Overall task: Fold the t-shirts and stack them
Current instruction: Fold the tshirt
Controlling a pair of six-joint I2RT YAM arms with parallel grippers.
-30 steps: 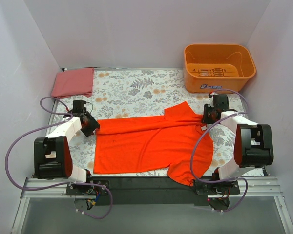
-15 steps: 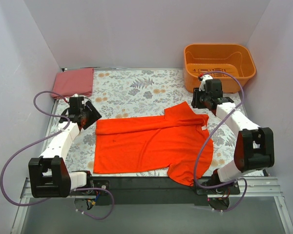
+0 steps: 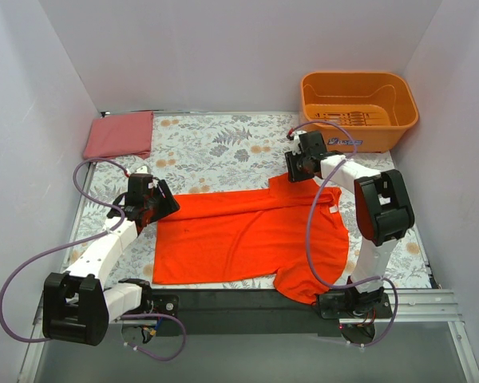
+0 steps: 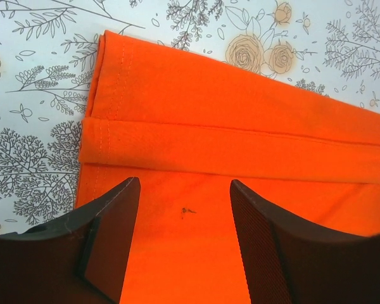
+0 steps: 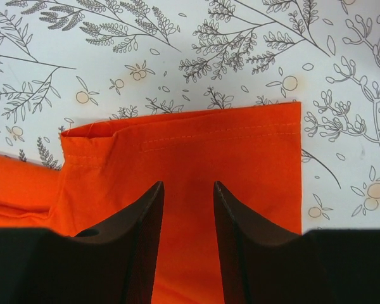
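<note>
Floral tabletop (image 3: pixel 223 144), one orange-red t-shirt (image 3: pixel 239 235), one pink t-shirt (image 3: pixel 120 134), one tub (image 3: pixel 383 134), left claw (image 4: pixel 183 187), right claw (image 5: pixel 187 188), agape, empty.

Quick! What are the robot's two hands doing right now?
Left gripper: open, over the orange t-shirt, holding nothing.
Right gripper: open, over the sleeve, holding nothing.

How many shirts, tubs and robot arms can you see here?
Shirts: 2, the orange shirt and the folded pink shirt
Tubs: 1, the orange tub
Robot arms: 2, the left arm and the right arm
Total: 5
</note>
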